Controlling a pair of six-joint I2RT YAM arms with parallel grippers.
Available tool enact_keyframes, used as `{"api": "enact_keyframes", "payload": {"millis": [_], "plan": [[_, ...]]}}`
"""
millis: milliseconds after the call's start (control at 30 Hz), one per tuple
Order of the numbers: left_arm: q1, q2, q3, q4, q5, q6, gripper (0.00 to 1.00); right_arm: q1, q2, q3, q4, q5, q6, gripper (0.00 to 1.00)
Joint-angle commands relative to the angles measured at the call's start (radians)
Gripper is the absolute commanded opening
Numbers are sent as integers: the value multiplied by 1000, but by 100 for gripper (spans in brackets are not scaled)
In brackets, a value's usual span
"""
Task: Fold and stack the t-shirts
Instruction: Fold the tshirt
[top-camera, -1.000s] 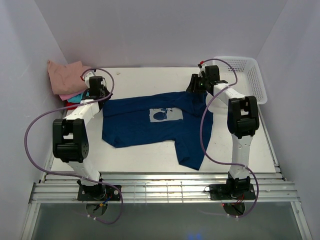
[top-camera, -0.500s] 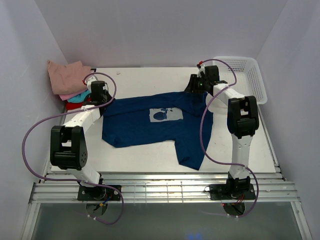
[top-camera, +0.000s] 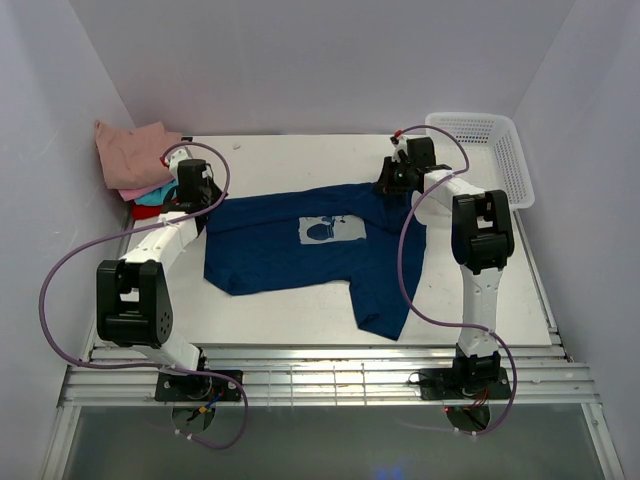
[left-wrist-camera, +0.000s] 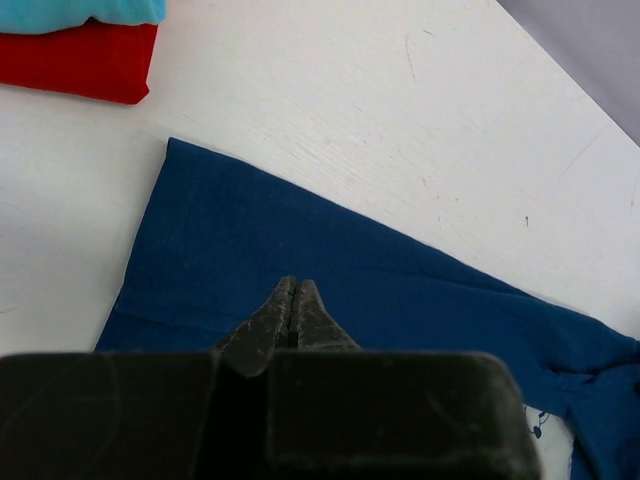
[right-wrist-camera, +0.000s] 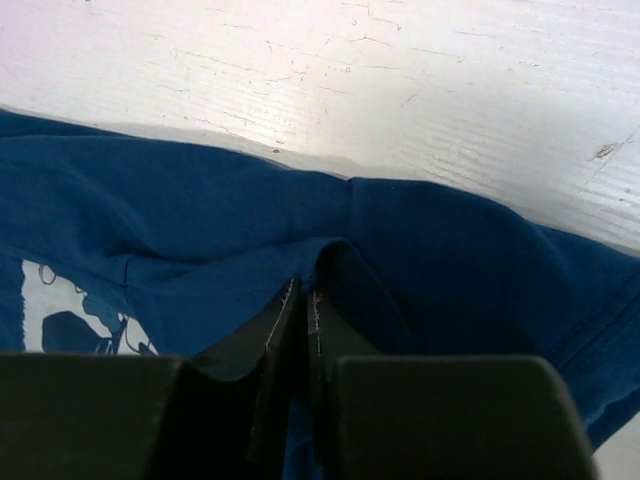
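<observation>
A navy blue t-shirt (top-camera: 290, 255) with a pale chest print (top-camera: 331, 231) lies spread on the white table, one part trailing toward the near edge. My right gripper (top-camera: 387, 183) is at its far right edge. In the right wrist view the jaws (right-wrist-camera: 305, 290) are shut on a raised ridge of the navy cloth (right-wrist-camera: 450, 250). My left gripper (top-camera: 194, 207) is at the shirt's far left corner. Its jaws (left-wrist-camera: 292, 287) are shut over flat navy cloth (left-wrist-camera: 330, 250), with nothing visibly pinched. Folded dusty-pink (top-camera: 133, 152), teal (top-camera: 150, 197) and red (left-wrist-camera: 85, 60) tees are stacked at the far left.
A white mesh basket (top-camera: 492, 150) stands at the far right corner, just beyond the right arm. Side walls close in on both sides. The stack of folded tees sits close to the left wrist.
My right gripper's jaws have closed on the shirt's far edge. The left arm's elbow has swung left, and its wrist has edged a little away from the stack.
</observation>
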Motion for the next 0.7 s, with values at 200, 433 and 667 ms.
{"api": "enact_keyframes", "payload": {"millis": [200,433,667], "plan": [[-1,-63,-16,-4,-6,-12,0,4,-127,-107,66,-99,-6,8],[-1,-75,-39,-2,20,-29,0,52,-231,-192,26,-122,-29,8],[1,-94,-53,-8,44,-27,0,114,-292,-309,2,-91,-37,8]]}}
